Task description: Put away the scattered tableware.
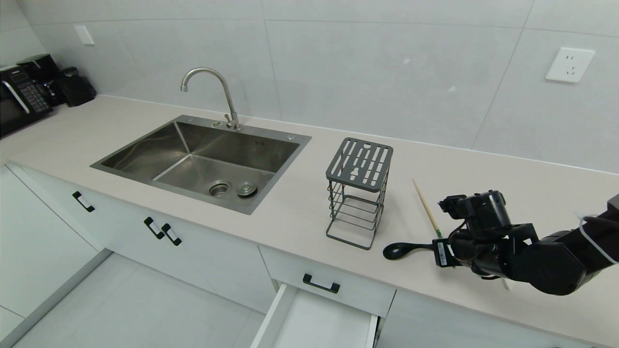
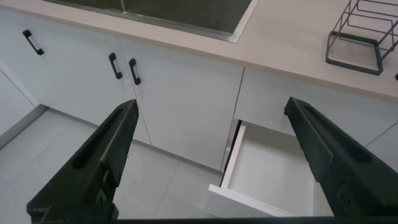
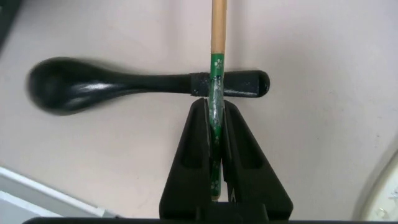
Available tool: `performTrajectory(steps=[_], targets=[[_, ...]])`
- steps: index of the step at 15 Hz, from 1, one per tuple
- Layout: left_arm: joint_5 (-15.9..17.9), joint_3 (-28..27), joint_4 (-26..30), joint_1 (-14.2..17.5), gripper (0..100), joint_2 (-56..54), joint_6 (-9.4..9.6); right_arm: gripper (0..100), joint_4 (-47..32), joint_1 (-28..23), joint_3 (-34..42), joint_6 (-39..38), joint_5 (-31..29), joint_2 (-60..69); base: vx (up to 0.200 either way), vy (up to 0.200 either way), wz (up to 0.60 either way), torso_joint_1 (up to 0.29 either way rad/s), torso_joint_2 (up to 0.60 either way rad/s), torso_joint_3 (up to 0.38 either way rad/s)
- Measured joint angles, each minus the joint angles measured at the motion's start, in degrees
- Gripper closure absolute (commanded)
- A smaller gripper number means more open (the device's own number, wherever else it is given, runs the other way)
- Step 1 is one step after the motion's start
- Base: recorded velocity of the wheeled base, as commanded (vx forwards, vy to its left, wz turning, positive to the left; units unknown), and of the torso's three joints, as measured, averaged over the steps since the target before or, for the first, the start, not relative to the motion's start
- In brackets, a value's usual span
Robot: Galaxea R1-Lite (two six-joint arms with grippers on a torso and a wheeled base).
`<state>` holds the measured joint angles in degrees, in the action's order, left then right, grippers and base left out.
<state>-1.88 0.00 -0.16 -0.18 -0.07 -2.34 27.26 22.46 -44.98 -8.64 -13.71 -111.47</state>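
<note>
Currently your right pincer [image 3: 213,107] is clamped on the green-painted end of a wooden chopstick [image 3: 217,31]. Both fingers press against it from either side, and the bare wood shaft runs straight out ahead of the tips.

- Just past the tips, the chopstick crosses the handle of a black spoon [image 3: 93,84], near the handle's butt end. You cannot tell whether stick and handle touch.
- The spoon lies flat on the beige countertop [image 1: 300,203]. Its bowl points away from this pincer, to the robot's left.
- In the head view this pincer sits low over the countertop, near its front edge. The chopstick slants away from it toward the wall.
- A wire cutlery rack [image 1: 359,193] stands upright to the left of this pincer. It is beyond the spoon's bowl and apart from it.
- A steel sink [image 1: 232,150] lies well beyond the rack on the same side.

Your left pincer [image 2: 211,109] has its fingers wide apart with nothing between them. It hangs out in front of the white cabinet fronts, above counter height. A pulled-out drawer [image 2: 273,168] lies ahead of it, seen between the two fingers. The rack's foot stands on the counter beyond this pincer.
</note>
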Motion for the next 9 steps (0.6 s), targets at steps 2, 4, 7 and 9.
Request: performTrajectory(steps=[2, 4, 7, 9], targets=[[0.02, 0.0, 0.0, 0.0, 0, 0.0, -0.01, 100, 0.27, 2.21, 1.29, 0.27, 0.0, 4.02, 0.0, 0.0, 0.0, 0.0, 0.0, 0.0], [0.02, 0.0, 0.02, 0.0, 0, 0.0, -0.01, 100, 3.08, 4.3, 1.79, 0.62, 0.01, 6.95, 0.0, 0.0, 0.0, 0.0, 0.0, 0.0], [0.02, 0.0, 0.0, 0.0, 0, 0.0, 0.0, 100, 3.83, 5.55, 2.46, 1.89, 0.06, 10.62, 0.0, 0.0, 0.0, 0.0, 0.0, 0.0], [0.0, 0.0, 0.02, 0.0, 0, 0.0, -0.01, 100, 4.51, 5.68, 4.17, 2.55, 0.23, 13.21, 0.0, 0.0, 0.0, 0.0, 0.0, 0.0]])
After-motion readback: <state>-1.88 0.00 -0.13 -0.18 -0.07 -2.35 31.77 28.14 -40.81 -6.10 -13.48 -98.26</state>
